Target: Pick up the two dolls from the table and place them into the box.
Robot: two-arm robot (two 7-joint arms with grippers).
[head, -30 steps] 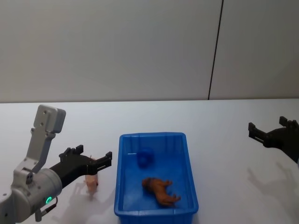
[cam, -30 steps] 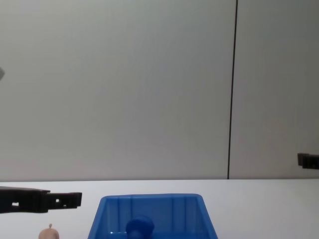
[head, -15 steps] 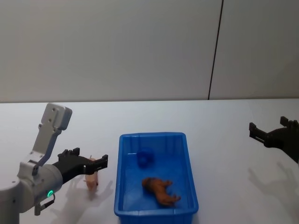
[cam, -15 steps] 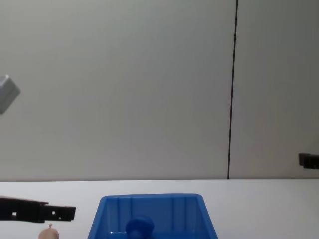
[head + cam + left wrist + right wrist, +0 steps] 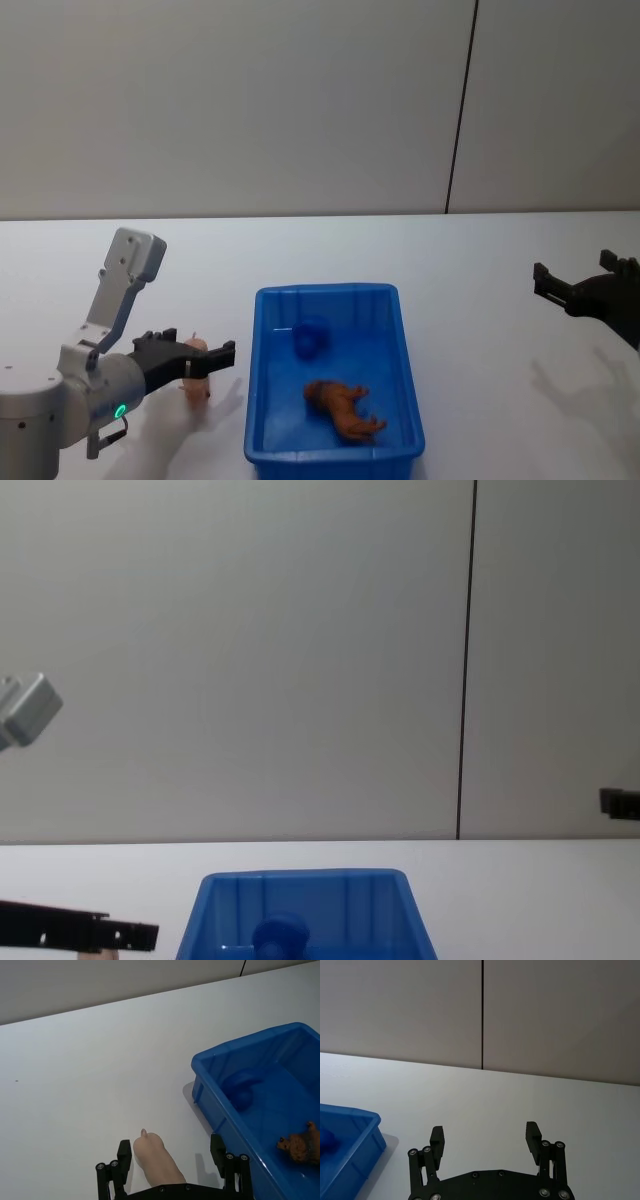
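Bright even light, soft shadows, sharp focus

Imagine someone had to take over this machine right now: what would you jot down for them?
Left gripper: open, straddling the pale peach-pink doll, which sits on the table left of the blue box. Not gripped yet.
Right gripper: open, idle above the table far to the right.
Done: the reddish-brown doll lies in the box.
Left: close on the pink doll, lift it, drop it in the box.

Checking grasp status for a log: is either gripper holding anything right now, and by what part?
Nothing is held. The left gripper is open, its fingers either side of the pink doll on the table. The right gripper is open and empty.
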